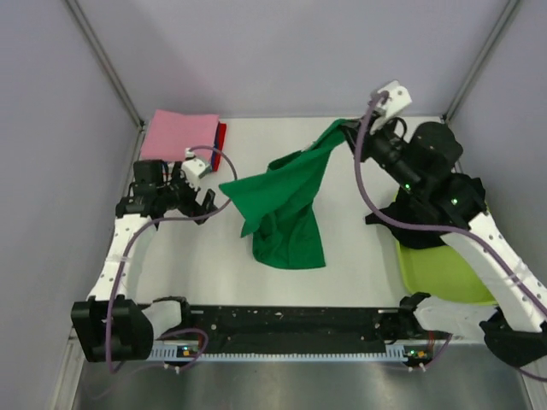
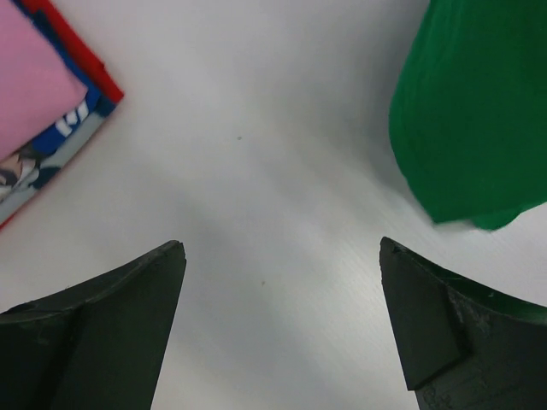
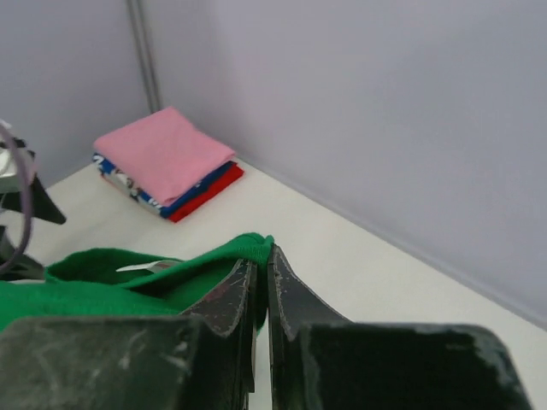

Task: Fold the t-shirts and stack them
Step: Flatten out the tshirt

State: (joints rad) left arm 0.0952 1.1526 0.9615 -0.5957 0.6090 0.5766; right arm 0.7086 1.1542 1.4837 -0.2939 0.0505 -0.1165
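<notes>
A bright green t-shirt (image 1: pixel 286 201) hangs crumpled from its far right corner down to the table middle. My right gripper (image 1: pixel 349 130) is shut on that corner; the wrist view shows its jaws (image 3: pixel 263 256) pinching the green collar edge (image 3: pixel 248 248). My left gripper (image 1: pixel 214 203) is open and empty just left of the shirt's left tip; bare table lies between its fingers (image 2: pixel 282 248) and green cloth (image 2: pixel 479 111) shows at upper right. A folded stack with pink on top (image 1: pixel 178 134), over blue-white printed and red tees (image 3: pixel 167 158), sits at the far left corner.
A lime-green plastic tub (image 1: pixel 440 273) stands at the right front, with black cloth (image 1: pixel 414 231) at its far end under my right arm. Grey walls enclose the table on the back and sides. A black rail (image 1: pixel 282 320) runs along the near edge.
</notes>
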